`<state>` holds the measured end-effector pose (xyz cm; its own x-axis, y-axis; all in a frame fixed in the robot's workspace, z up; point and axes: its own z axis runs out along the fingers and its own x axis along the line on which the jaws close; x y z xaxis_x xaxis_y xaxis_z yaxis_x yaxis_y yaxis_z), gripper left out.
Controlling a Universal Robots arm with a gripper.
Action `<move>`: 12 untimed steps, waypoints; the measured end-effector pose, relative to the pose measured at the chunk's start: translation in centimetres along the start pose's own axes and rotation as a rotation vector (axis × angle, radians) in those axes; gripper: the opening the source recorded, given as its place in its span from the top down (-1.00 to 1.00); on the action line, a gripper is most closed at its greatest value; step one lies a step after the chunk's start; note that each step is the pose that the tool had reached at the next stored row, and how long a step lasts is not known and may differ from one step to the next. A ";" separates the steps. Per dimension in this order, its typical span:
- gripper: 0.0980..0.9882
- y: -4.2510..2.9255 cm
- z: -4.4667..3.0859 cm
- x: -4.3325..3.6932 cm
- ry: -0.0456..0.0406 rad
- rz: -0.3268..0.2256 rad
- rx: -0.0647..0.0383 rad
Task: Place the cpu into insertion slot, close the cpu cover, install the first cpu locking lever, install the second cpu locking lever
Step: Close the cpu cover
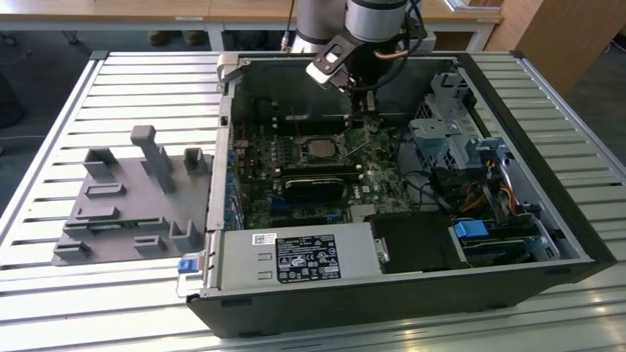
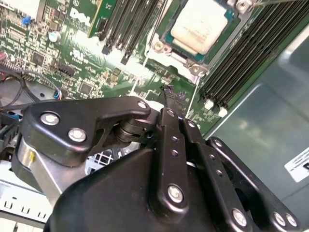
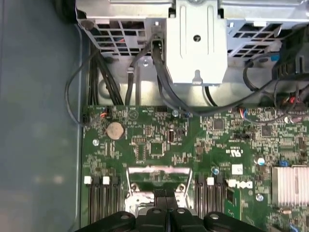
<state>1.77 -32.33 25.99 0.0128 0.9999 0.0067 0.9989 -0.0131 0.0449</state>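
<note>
Slatted metal table (image 1: 117, 81) under an open computer case (image 1: 391, 297), wooden desks (image 1: 117, 9) behind, claw (image 2: 170, 93) clenched empty near the cpu (image 2: 200, 24)

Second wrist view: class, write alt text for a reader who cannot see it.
A black gripper, fingers shut, points its tip at a green circuit board, close beside the cpu, which sits pale metal top up inside a silver metal frame. Long black memory slots run along both sides of it.
</note>
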 end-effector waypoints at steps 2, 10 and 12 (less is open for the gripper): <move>0.98 0.23 0.05 0.06 0.0000 0.000 0.000; 0.98 1.17 0.26 0.27 -0.0001 0.000 0.000; 0.98 1.44 0.31 0.29 -0.0001 0.000 0.001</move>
<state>3.23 -32.06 25.75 0.0127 0.9999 0.0066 0.9990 -0.0130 0.0438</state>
